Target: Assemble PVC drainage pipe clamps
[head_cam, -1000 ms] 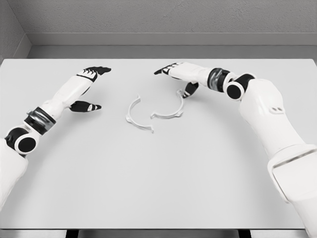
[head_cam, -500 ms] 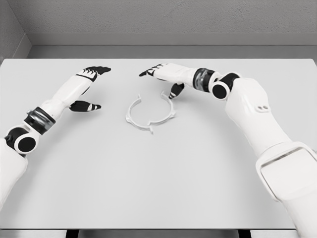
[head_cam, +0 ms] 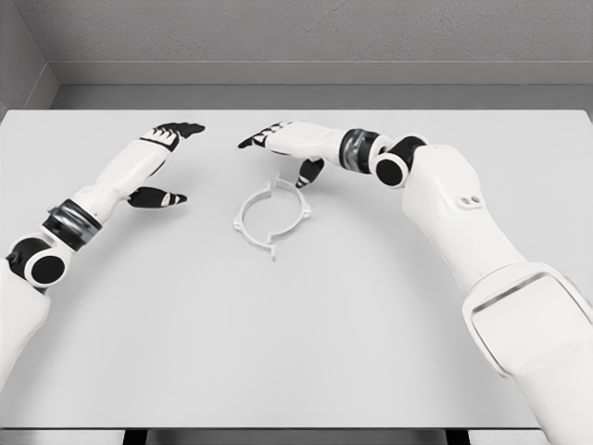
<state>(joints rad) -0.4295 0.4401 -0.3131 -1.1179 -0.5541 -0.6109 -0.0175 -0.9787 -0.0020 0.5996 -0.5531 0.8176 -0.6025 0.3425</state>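
Item: clamp halves [head_cam: 270,214], mid-table, joined as a ring. Right hand [head_cam: 283,148] fingers spread, grasping nothing (thumb nudging the far edge); left hand [head_cam: 159,162] released. We press until the tabs align

We see a white clamp [head_cam: 270,215] on a pale grey table [head_cam: 278,324], low contrast. Both arms white with black elbow joints and grey-black banded wrists. Left hand [head_cam: 157,162] and right hand [head_cam: 283,148]: white backs, black fingers with white stripes. Wall [head_cam: 306,32] speckled grey.
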